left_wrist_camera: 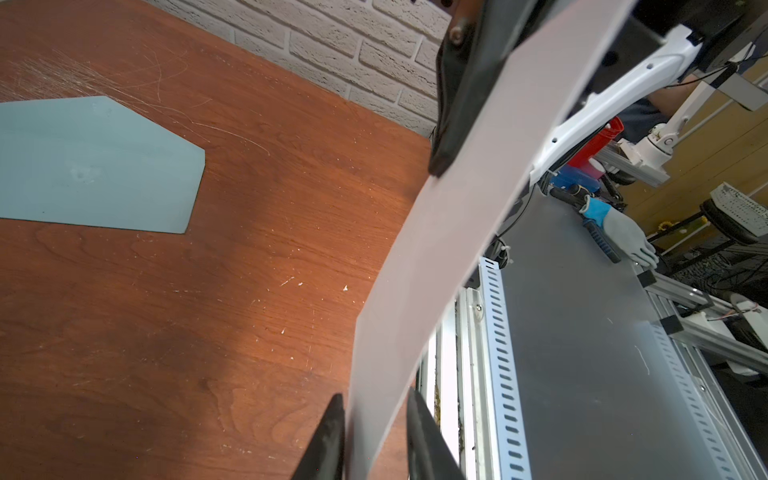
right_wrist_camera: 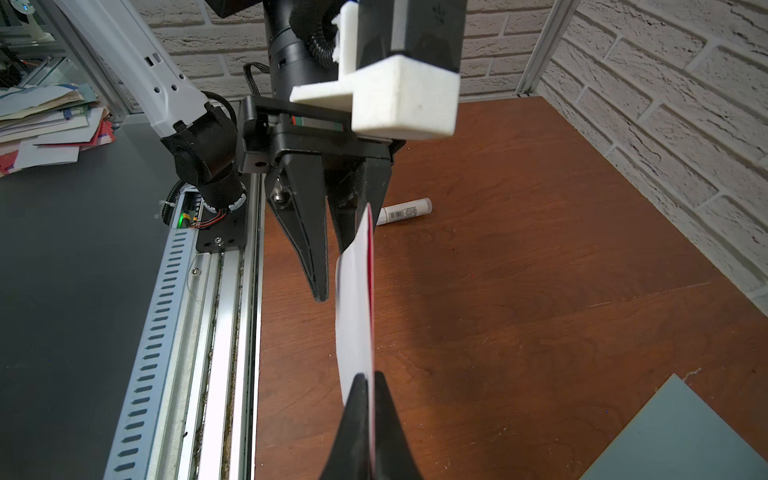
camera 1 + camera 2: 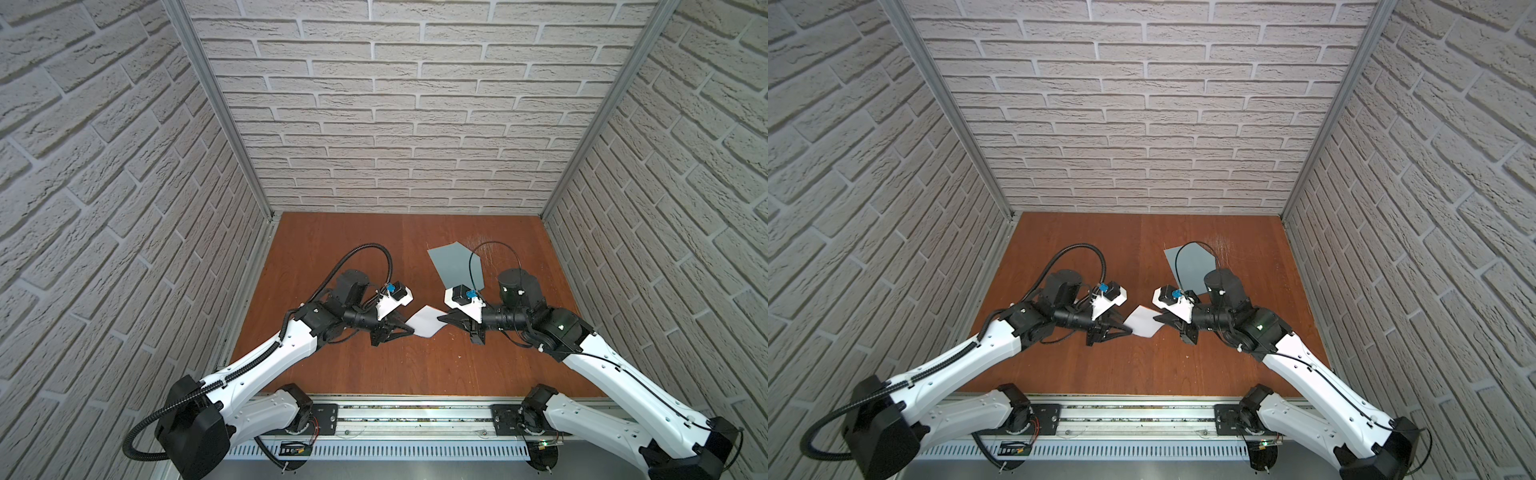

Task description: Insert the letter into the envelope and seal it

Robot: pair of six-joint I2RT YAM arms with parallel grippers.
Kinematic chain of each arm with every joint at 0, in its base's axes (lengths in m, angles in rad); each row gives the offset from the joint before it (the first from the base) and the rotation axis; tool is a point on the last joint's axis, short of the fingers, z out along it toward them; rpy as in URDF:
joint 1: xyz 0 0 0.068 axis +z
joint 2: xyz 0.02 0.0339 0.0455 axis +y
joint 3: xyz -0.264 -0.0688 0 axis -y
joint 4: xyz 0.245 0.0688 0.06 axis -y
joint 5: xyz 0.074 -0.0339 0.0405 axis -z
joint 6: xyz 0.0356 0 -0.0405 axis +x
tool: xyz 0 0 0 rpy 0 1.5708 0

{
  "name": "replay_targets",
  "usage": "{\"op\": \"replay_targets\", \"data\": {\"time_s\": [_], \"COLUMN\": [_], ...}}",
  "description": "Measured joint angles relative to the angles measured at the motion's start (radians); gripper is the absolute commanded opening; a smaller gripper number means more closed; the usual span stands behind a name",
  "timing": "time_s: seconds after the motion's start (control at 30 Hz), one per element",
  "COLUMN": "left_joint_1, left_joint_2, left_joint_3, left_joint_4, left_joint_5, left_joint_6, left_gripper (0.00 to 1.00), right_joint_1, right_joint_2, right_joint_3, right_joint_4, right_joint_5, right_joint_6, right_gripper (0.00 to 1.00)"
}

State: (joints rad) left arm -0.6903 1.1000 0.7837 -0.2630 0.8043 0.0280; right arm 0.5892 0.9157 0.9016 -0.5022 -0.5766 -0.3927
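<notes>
Above the middle of the brown worktop (image 3: 332, 374), the letter (image 3: 424, 326) hangs in the air between the two claws, clear of the surface in both top views. It looks plain white from above. The right wrist view shows it nearly edge-on, with a red strip along one side (image 2: 355, 311).

The right claw (image 3: 439, 318) is clamped tight on the right end of the letter, its two black fingers pressed together over the card (image 2: 370, 380).

The left claw (image 3: 409, 330) is partly open. In the left wrist view its fingers (image 1: 415, 424) stand on either side of the letter's left end (image 1: 436, 249) with a wide gap between them, so the card passes through without being pinched.

The envelope (image 3: 455, 266) lies flat on the worktop behind the right claw, toward the back wall. It is blue-grey with its pointed flap open (image 1: 91, 166), and the right arm covers part of it from above.

A small white stick (image 2: 405, 210) lies on the worktop beyond the left claw in the right wrist view.
</notes>
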Motion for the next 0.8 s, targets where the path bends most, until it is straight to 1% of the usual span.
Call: {"op": "replay_targets", "data": {"time_s": [0.03, 0.27, 0.3, 0.37, 0.4, 0.53, 0.57, 0.67, 0.8], "left_joint_1": [0.000, -0.002, -0.002, -0.002, -0.002, -0.002, 0.002, 0.011, 0.042], "left_joint_2": [0.000, 0.014, 0.016, 0.017, 0.017, 0.024, 0.029, 0.038, 0.050], "left_joint_3": [0.000, 0.000, 0.000, 0.000, 0.000, 0.000, 0.000, 0.001, 0.007], "left_joint_4": [0.000, 0.005, 0.008, 0.011, 0.011, 0.009, 0.008, 0.006, -0.005], "left_joint_5": [0.002, 0.008, 0.008, 0.006, 0.003, -0.031, -0.045, -0.095, -0.171], "left_joint_6": [0.003, -0.001, -0.003, -0.007, -0.012, -0.031, -0.043, -0.079, -0.167], "left_gripper": [0.00, 0.00, 0.00, 0.00, 0.00, 0.00, 0.00, 0.00, 0.00], "right_joint_1": [0.000, 0.000, 0.000, 0.000, 0.000, 0.000, 0.000, 0.000, 0.000], "right_joint_2": [-0.001, -0.002, -0.002, -0.005, -0.008, -0.024, -0.029, -0.043, -0.056], "right_joint_3": [0.000, 0.000, 0.000, 0.000, 0.000, -0.009, -0.014, -0.029, -0.032], "right_joint_4": [0.000, -0.005, -0.004, -0.003, 0.000, 0.025, 0.033, 0.061, 0.087], "right_joint_5": [0.001, 0.010, 0.012, 0.019, 0.024, 0.055, 0.066, 0.110, 0.200], "right_joint_6": [0.000, 0.000, 0.000, 0.008, 0.009, 0.024, 0.031, 0.066, 0.130], "right_gripper": [0.06, 0.06, 0.07, 0.22, 0.34, 0.61, 0.66, 0.71, 0.73]}}
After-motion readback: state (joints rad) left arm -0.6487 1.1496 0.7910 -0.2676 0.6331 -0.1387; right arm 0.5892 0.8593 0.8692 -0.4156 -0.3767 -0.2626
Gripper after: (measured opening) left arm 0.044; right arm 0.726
